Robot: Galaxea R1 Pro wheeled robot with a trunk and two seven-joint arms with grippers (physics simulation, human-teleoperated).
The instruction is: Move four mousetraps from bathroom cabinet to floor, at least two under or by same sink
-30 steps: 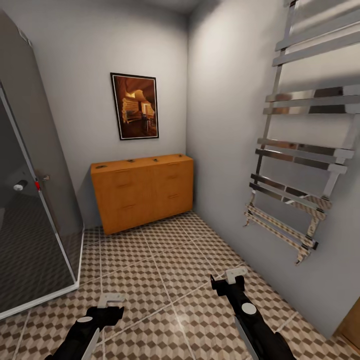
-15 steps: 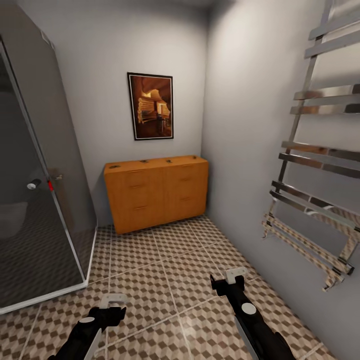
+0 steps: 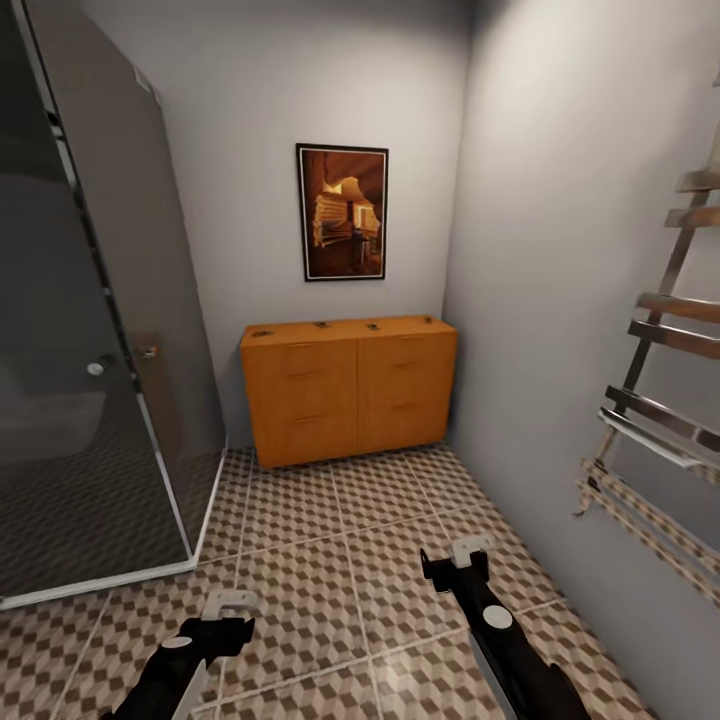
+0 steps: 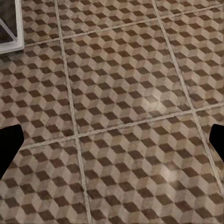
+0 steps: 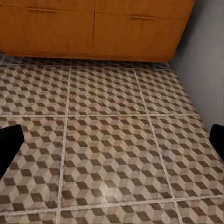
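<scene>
The bathroom floor (image 3: 340, 560), cube-patterned tiles, spread below. The cabinet (image 3: 350, 390), orange-brown, stood at twelve o'clock against the far wall. Mousetraps (image 3: 372, 326) were small specks along its top. Left gripper (image 3: 232, 603) and right gripper (image 3: 462, 552) hung empty, fingers apart.

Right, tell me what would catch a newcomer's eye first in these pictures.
The orange-brown cabinet against the far wall stands out, with small dark items on its top, probably the mousetraps, and a framed picture hanging above it. The cube-patterned bathroom floor spreads ahead, with a smoked-glass shower enclosure on the left and a chrome towel rail on the right wall. The left pincer and right pincer hang open and empty.
</scene>
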